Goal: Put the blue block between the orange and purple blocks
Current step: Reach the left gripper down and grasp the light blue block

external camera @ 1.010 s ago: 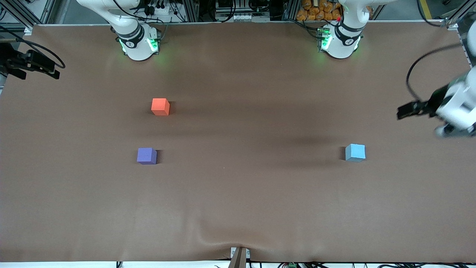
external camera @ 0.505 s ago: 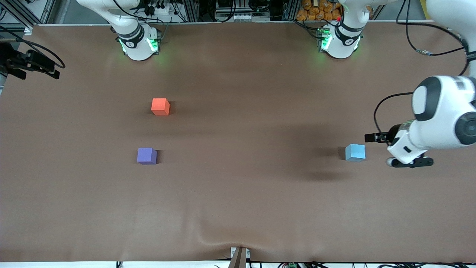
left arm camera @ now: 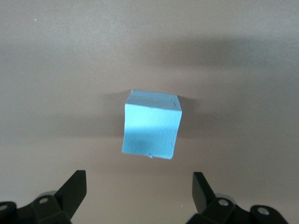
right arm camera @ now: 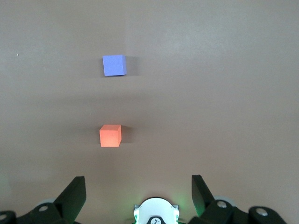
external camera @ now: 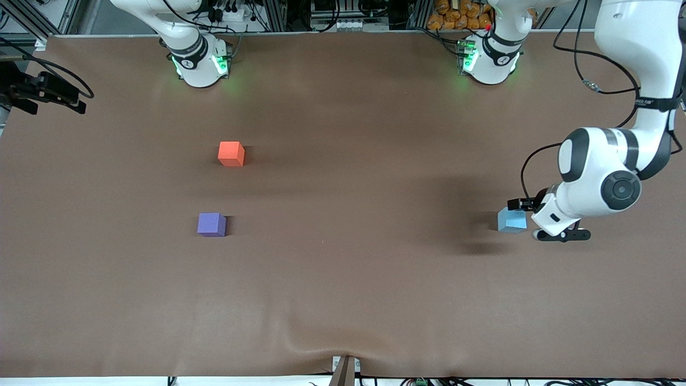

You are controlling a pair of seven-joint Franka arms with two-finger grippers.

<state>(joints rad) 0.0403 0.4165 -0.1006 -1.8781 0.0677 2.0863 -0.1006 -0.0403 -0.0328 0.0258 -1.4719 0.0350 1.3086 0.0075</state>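
The blue block (external camera: 512, 221) lies on the brown table toward the left arm's end. My left gripper (external camera: 557, 230) hangs just beside and above it, on the side toward the table's end. In the left wrist view the blue block (left arm camera: 152, 125) lies ahead of the open left gripper (left arm camera: 138, 179), with nothing between the fingers. The orange block (external camera: 231, 153) and the purple block (external camera: 211, 224) sit toward the right arm's end, the purple one nearer the front camera. My right gripper (right arm camera: 138, 179) waits open high over its base, looking down on the orange block (right arm camera: 110, 136) and the purple block (right arm camera: 114, 65).
The two arm bases (external camera: 199, 61) (external camera: 489, 59) stand along the table's back edge. A black device with a cable (external camera: 45, 94) sticks in at the right arm's end. The brown table cover (external camera: 343, 279) bulges slightly at the front edge.
The left arm has swung in from the table's end and come down beside the blue block. The blocks and the right arm have not moved.
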